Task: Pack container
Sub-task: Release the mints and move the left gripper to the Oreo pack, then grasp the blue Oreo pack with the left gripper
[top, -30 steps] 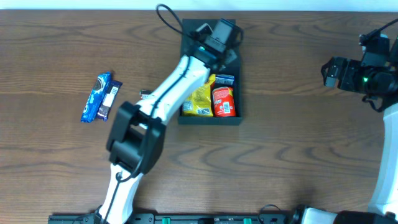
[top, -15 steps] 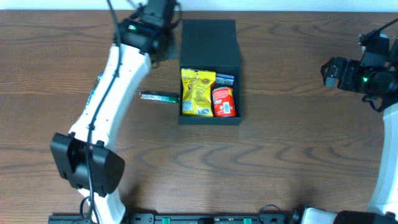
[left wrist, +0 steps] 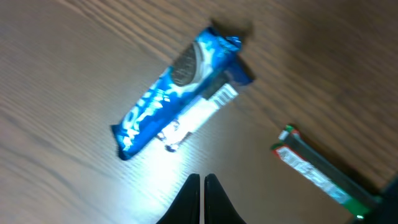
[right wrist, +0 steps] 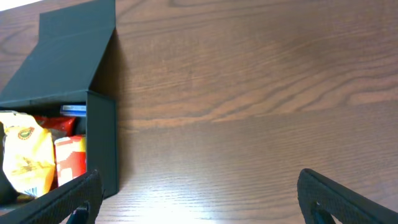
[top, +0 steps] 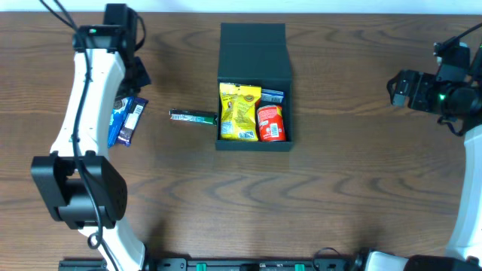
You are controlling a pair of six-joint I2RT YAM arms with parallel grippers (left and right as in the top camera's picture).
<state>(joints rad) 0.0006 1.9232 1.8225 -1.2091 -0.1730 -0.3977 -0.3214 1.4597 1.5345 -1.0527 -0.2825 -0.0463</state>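
Note:
The container (top: 254, 145) is a black box at the table's middle, its flap lid (top: 254, 51) open toward the far edge. Inside lie a yellow packet (top: 239, 111), a red can (top: 271, 123) and a small blue item (top: 273, 95). My left gripper (top: 138, 74) hovers at the far left above a blue cookie packet (top: 119, 122); in the left wrist view that gripper (left wrist: 203, 185) is shut on nothing, just short of the blue packet (left wrist: 171, 93). My right gripper (top: 399, 86) stands open at the far right, well apart from the container (right wrist: 102, 137).
A thin green stick pack (top: 193, 117) lies on the table just left of the container, also in the left wrist view (left wrist: 320, 174). A dark-and-white bar (top: 135, 118) lies against the blue packet. The table's far edge runs close behind the lid.
My left arm has swung from over the container's lid to the far left, above the blue packet, with its jaws closing. The lid now lies fully open. The right arm has not moved.

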